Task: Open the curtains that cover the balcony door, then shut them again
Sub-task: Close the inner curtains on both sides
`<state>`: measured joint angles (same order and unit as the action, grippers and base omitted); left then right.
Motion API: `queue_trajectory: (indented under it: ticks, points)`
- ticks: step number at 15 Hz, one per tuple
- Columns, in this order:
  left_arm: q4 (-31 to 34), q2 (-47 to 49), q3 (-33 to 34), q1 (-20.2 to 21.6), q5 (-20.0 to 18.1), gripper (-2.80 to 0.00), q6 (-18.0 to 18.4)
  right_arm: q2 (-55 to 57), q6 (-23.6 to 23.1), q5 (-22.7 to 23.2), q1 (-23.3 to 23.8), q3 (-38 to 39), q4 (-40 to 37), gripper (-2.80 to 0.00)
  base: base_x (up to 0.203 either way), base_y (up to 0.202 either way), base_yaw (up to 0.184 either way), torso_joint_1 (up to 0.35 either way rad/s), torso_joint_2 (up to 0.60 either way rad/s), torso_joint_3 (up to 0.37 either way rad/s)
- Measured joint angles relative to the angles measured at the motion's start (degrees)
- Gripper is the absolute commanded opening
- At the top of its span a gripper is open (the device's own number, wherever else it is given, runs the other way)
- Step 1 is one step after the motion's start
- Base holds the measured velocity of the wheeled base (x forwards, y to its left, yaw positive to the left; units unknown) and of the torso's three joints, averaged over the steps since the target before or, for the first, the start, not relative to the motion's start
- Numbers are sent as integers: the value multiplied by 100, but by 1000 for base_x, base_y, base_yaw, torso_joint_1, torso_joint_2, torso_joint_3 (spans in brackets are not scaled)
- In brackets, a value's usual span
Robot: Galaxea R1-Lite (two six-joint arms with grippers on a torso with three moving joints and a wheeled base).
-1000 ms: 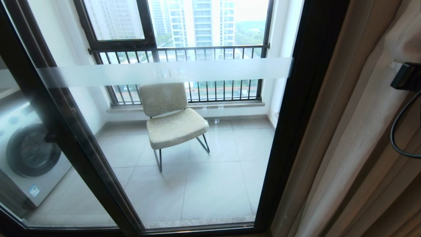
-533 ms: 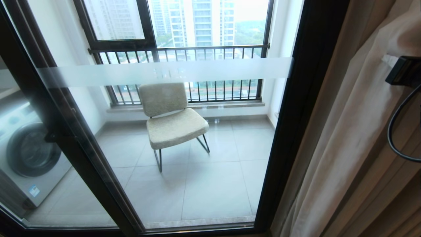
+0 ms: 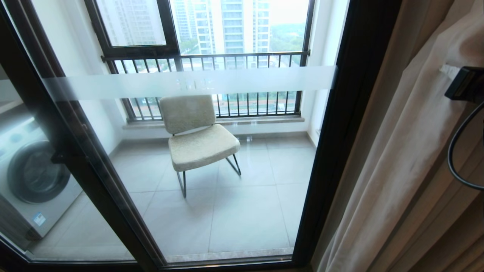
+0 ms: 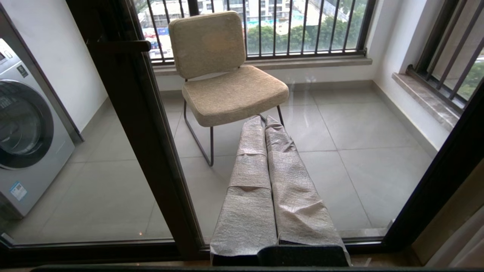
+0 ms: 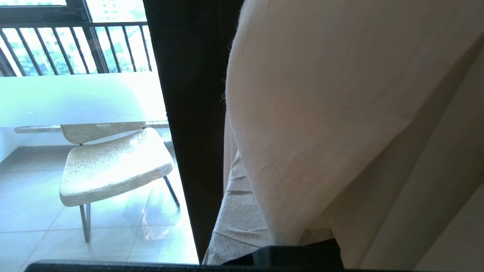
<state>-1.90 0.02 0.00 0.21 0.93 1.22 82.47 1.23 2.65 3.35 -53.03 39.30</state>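
The balcony door (image 3: 227, 219) is clear glass in a black frame with a frosted band (image 3: 151, 86), and it stands uncovered. The curtains hang bunched at the right: sheer white voile (image 3: 397, 158) in front of thick beige drape (image 3: 393, 37). My right wrist (image 3: 467, 84) presses into the voile at chest height, its fingers buried in the fold. In the right wrist view the right gripper (image 5: 237, 166) is shut, with voile (image 5: 321, 94) draped over it beside the door frame (image 5: 189, 113). My left gripper (image 4: 264, 119) is shut and empty, low before the door (image 4: 151, 151).
Behind the glass stand a beige chair (image 3: 196, 136), a washing machine (image 3: 34, 177) at the left and a black-framed window with railing bars (image 3: 208, 60). A black door handle (image 4: 124, 46) juts from the frame. A black cable (image 3: 455, 158) loops off my right wrist.
My right wrist has nudged slightly left. The voile has bulged and spread left over the beige drape, towards the door frame. The left arm has kept still.
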Motion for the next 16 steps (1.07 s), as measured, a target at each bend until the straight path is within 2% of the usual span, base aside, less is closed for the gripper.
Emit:
queue_trajectory:
  ticks: [16]
  points:
    - [-1,0,0,0,1,-280,-11,-17,34,2,-27,322,11,-280,0,0,0,0,0,0]
